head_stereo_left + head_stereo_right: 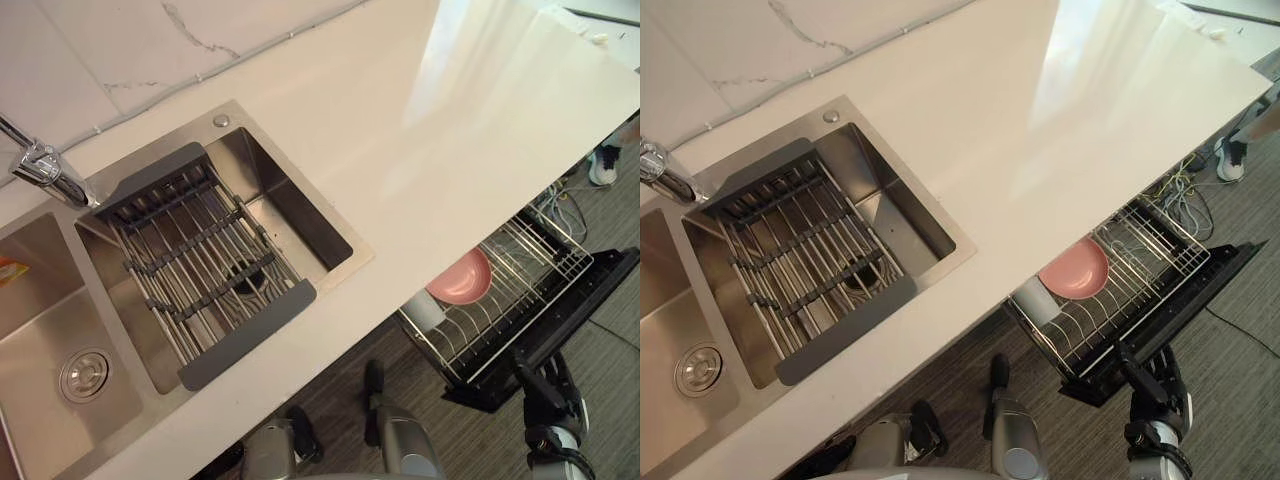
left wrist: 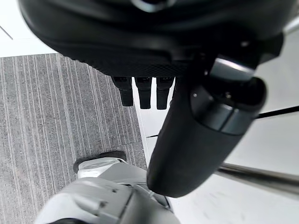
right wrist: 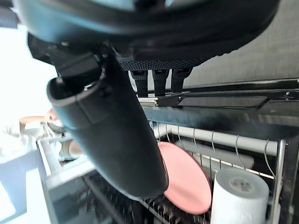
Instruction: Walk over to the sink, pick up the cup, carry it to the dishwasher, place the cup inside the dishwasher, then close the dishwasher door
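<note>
Nearest of all is the robot's right hand (image 1: 1158, 400), low by the outer edge of the open dishwasher door (image 1: 585, 295). Its fingers are straight and loose and it holds nothing. Its wrist view looks past the thumb into the pulled-out wire rack (image 1: 530, 260). The white cup (image 3: 239, 196) is already in there, just beside a pink plate (image 1: 462, 277) that leans among the wire prongs. The dishwasher sits below the front edge of the white desk (image 1: 450, 130), towards its right end, with the door pulled out over the grey striped floor (image 2: 56, 116). The left hand (image 2: 187, 135) hangs beside the white cabinet front below the desk, fingers relaxed and empty. Up on the desk, the steel sink (image 1: 290, 200) is set in at the left end. A grey drying rack (image 1: 190, 255) lies across its right basin, and the tap (image 1: 45, 170) stands at the back. A person's shoe (image 1: 603, 165) shows on the floor past the desk's right end.
</note>
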